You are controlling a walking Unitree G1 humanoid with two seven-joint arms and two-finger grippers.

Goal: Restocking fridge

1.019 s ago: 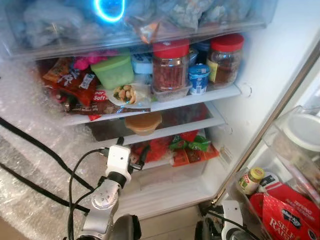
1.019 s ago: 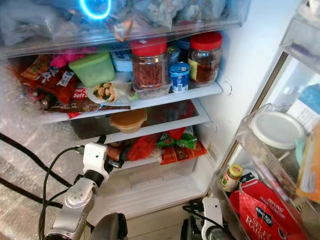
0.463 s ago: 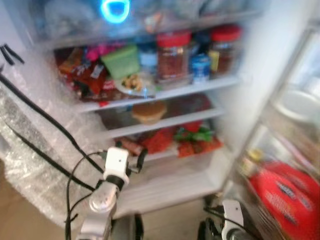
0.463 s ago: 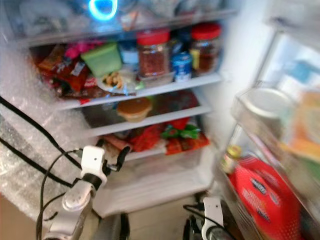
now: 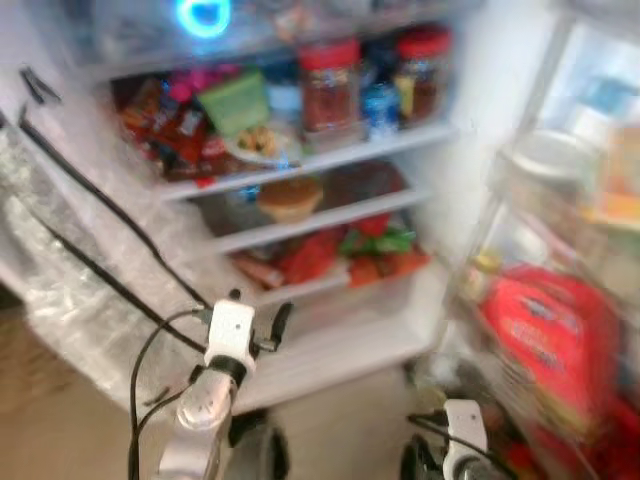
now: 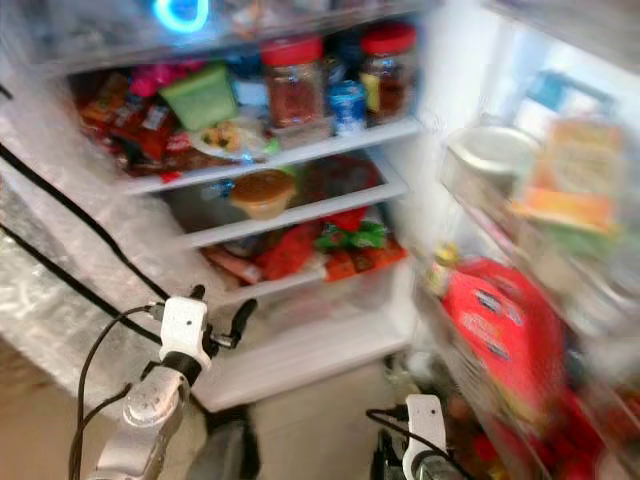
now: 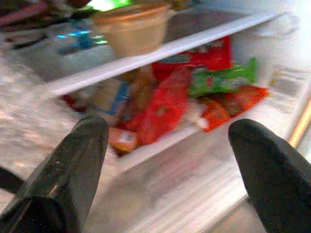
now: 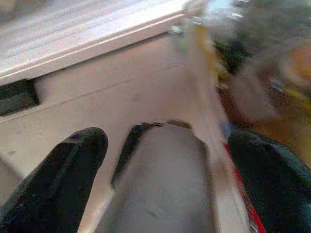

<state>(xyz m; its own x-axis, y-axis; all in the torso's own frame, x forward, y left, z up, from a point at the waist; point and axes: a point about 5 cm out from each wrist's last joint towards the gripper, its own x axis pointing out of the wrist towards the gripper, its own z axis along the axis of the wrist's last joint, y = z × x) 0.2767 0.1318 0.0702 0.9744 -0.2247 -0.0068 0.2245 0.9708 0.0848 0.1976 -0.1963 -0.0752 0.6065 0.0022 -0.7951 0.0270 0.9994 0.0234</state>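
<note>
open fridge, both claws spread and holding nothing

the fridge (image 5: 470,120) stands open in front of the robot and the head views are blurred. its door (image 6: 520,330) hangs at the right side, with a big red bag (image 6: 500,330) in the door rack and a round white lid (image 6: 492,150) above it. at the left side there is bubble wrap (image 5: 70,260) with black cables (image 5: 100,210) running across it.

on the upper shelf (image 5: 310,165) stand two jars with red lids (image 5: 328,85), a small blue cup (image 5: 380,100), a green box (image 5: 235,100) and red snack packs (image 5: 165,135). on the middle shelf sits a tan bowl (image 7: 133,31). on the lower shelf lie red, green and orange packets (image 7: 194,92).

the left gripper (image 7: 167,145) is raised in front of the lower shelf, near the packets but touching nothing. its two black fingers (image 7: 77,160) are spread wide and nothing is between them.

the right gripper (image 8: 165,165) hangs low, above the floor near the bottom edge of the fridge. its fingers (image 8: 68,165) are also spread wide, with nothing held.
</note>
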